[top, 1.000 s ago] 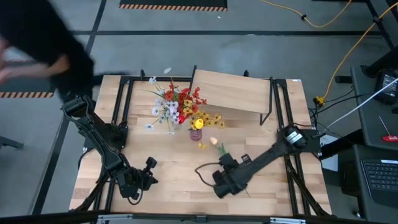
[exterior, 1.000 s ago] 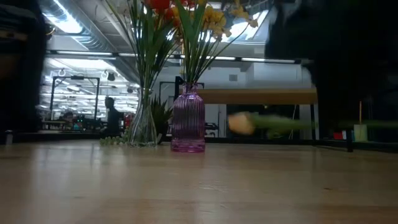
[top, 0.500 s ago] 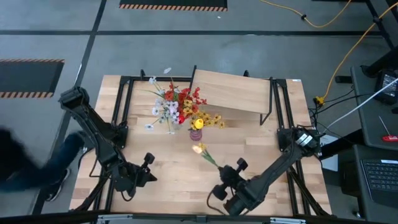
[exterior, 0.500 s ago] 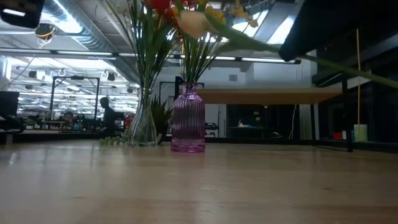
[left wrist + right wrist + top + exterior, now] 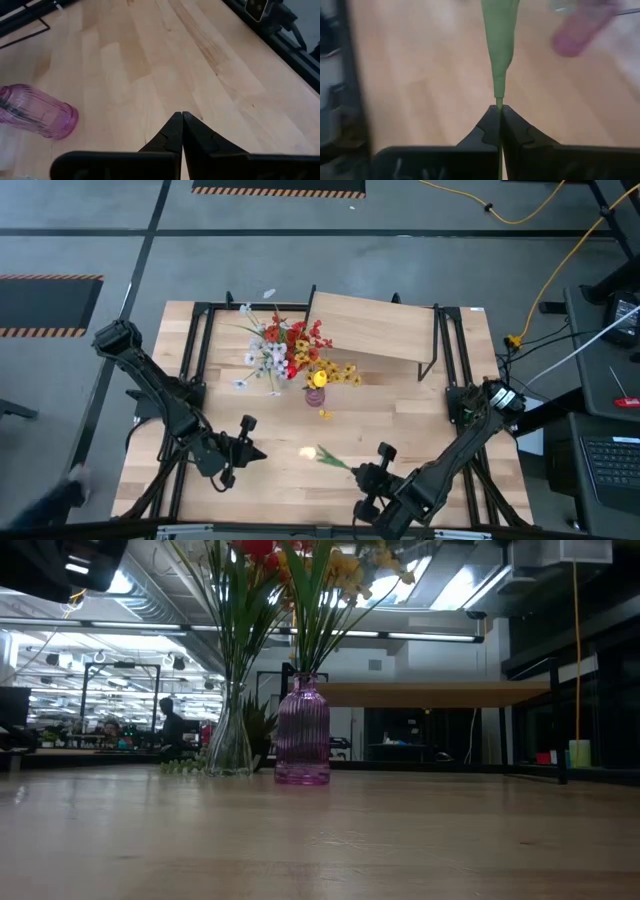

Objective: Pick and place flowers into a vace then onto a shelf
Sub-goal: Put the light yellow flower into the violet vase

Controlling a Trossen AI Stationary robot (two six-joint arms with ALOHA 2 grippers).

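The tabletop (image 5: 150,65) is pale wood with a smooth, faintly satin finish and long straight grain. Beyond the left claw (image 5: 182,118), whose matt black plastic fingers are pressed together, the pink vase (image 5: 35,111) is ribbed, glossy, see-through glass. Pinched in the right claw (image 5: 499,107), the flower stem (image 5: 500,30) looks like smooth, matt green plastic. The shelf (image 5: 375,328) is light wood on thin black metal legs.

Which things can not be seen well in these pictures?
- Held flower: its blossom is cut off by the edge in the right wrist view; only the stem shows.
- Purple vase: blurred in the right wrist view.
- Blossoms: cropped by the low view's top edge.
- Right gripper: outside the low view.
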